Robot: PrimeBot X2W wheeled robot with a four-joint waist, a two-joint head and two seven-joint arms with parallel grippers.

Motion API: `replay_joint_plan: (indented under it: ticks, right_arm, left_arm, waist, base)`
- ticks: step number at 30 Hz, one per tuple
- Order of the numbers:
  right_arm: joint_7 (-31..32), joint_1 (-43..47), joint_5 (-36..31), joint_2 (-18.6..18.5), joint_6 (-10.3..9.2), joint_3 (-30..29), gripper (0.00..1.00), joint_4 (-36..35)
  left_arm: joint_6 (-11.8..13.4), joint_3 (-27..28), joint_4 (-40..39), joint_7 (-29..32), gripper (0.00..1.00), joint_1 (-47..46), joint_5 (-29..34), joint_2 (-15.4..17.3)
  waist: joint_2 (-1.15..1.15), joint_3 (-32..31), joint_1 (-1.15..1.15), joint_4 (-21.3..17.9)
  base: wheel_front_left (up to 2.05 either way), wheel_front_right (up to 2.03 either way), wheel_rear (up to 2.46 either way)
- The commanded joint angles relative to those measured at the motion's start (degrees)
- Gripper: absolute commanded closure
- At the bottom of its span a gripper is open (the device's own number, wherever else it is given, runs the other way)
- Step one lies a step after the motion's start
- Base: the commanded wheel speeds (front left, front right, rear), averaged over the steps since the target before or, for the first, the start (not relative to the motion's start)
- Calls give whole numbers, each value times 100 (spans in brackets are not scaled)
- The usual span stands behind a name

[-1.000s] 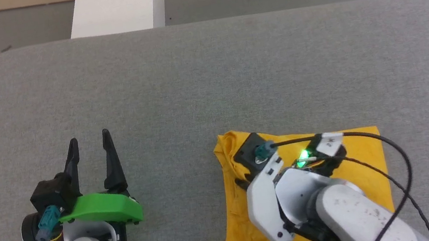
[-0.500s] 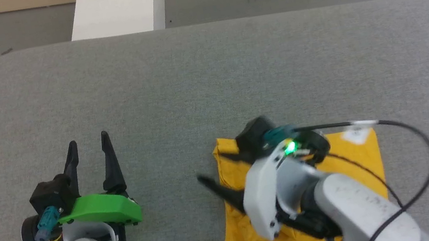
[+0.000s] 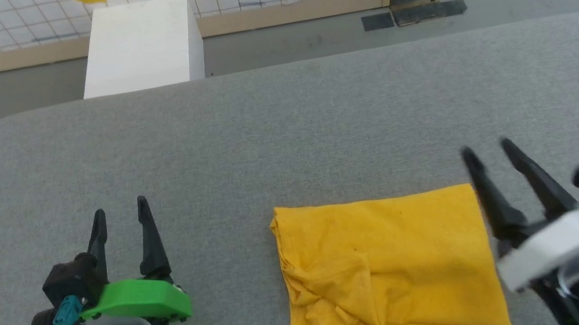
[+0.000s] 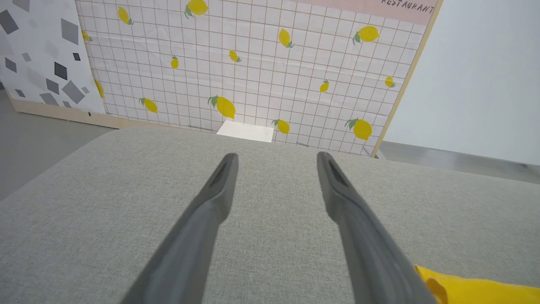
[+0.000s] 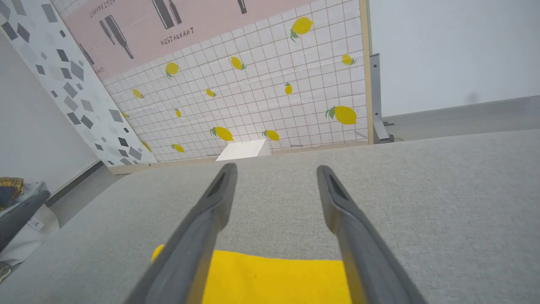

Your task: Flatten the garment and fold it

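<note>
Grey cloth-covered table (image 3: 284, 128). Near its front edge, yellow garment (image 3: 389, 263): lies folded into a rough rectangle, rumpled at the lower left. Left tool (image 3: 120, 208): stands wide open, empty, well apart from it. Right tool (image 3: 486, 147): blurred, wide open, empty, raised well above the table by the garment's right edge, not touching.

The garment (image 3: 389, 263) is plain bright yellow on its visible face. The table cover (image 3: 283, 122) is a uniform mid-grey weave. The left gripper (image 3: 120, 207) has black fingers and a green housing. The right gripper (image 3: 485, 147) has black fingers and a white housing. The box (image 3: 140, 46) is white. The lemon panel (image 4: 253, 63) is white with a thin brown grid and yellow lemons with green leaves. The side panel (image 4: 42, 55) is white with grey diamonds. The upper panel (image 5: 190, 29) is pink with dark lettering.
</note>
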Motion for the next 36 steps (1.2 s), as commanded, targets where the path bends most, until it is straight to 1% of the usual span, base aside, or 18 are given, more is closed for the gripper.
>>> replay_joint_plan:
  ticks: [1,4,6,8,13,20,21,22,23,24,25,26,28,29,31,33,35,36]
  right_arm:
    - [-13,150,74,-1,-9,-186,0,84]
    - [157,403,278,-1,-9,-576,0,401]
    - [409,481,388,-1,-9,-688,0,688]
    - [658,490,674,-1,-9,-724,0,975]
    - [1221,339,1118,-1,-9,-630,0,1636]
    - [1945,57,1269,-1,-9,-237,0,2230]
    - [2032,43,1259,-1,-9,-200,5,2256]
    - [2135,29,1248,-1,-9,-167,40,2276]
    - [2224,21,1230,-1,-9,-146,62,2279]
    - [2278,15,1206,-1,-9,-136,87,2265]
    - [2322,7,1139,-1,-9,-142,100,2232]
    - [2390,-50,786,-1,-9,-235,100,2054]
    - [2466,-146,357,-1,-9,-273,100,1821]
    - [2750,-367,-625,-1,-9,-147,100,1226]
    - [3010,-558,-1355,-12,-9,56,100,790]
    - [3268,-786,-1869,-196,-9,363,100,448]
    - [3443,-1048,-2166,-530,-9,696,100,215]
    - [3518,-1151,-2204,-670,-9,801,100,159]
  left_arm:
    - [-21,-9,-25,-26,0,62,55,-28]
    - [-25,-7,-43,-26,0,81,62,-30]
    - [-31,-18,-50,-26,0,83,70,-31]
    - [-36,-35,-50,-26,0,76,80,-33]
    - [-36,-50,-71,-26,0,51,96,-35]
    - [-30,-96,-64,-26,0,30,67,-40]
    - [-26,-100,-59,-26,0,25,62,-40]
    - [-25,-106,-51,-26,0,17,55,-40]
    - [-23,-108,-44,-26,0,7,47,-41]
    - [-22,-107,-40,-26,0,0,41,-41]
    - [-19,-104,-37,-26,0,-7,35,-41]
    - [-7,-83,-36,-26,0,-12,24,-42]
    - [3,-62,-42,-26,0,-9,17,-42]
    - [22,-26,-68,-26,0,9,7,-43]
    - [36,-8,-98,-26,0,14,-1,-43]
    - [46,22,-144,-26,0,18,-9,-43]
    - [50,62,-181,-26,0,22,-8,-43]
    - [45,75,-195,-26,0,16,-6,-43]
  waist:
    - [0,-40,0,-36]
    - [0,-44,0,-57]
    - [0,-41,0,-53]
    - [0,-33,0,-37]
    - [0,24,0,13]
    - [0,106,0,103]
    - [0,112,0,112]
    - [0,119,0,126]
    - [0,122,0,135]
    - [0,126,0,140]
    - [0,129,0,141]
    - [0,135,0,122]
    - [0,139,0,86]
    - [0,156,0,0]
    - [0,183,0,-86]
    - [0,230,0,-213]
    - [0,291,0,-374]
    - [0,315,0,-438]
  base:
    - [0,0,0]
    - [0,0,0]
    - [0,0,0]
    - [0,0,0]
    - [0,0,0]
    - [0,0,0]
    - [0,0,0]
    - [0,0,0]
    - [0,0,0]
    - [0,0,0]
    - [0,0,0]
    - [0,0,0]
    - [0,0,0]
    - [0,0,0]
    - [0,0,0]
    - [0,0,0]
    - [0,0,0]
    - [0,0,0]
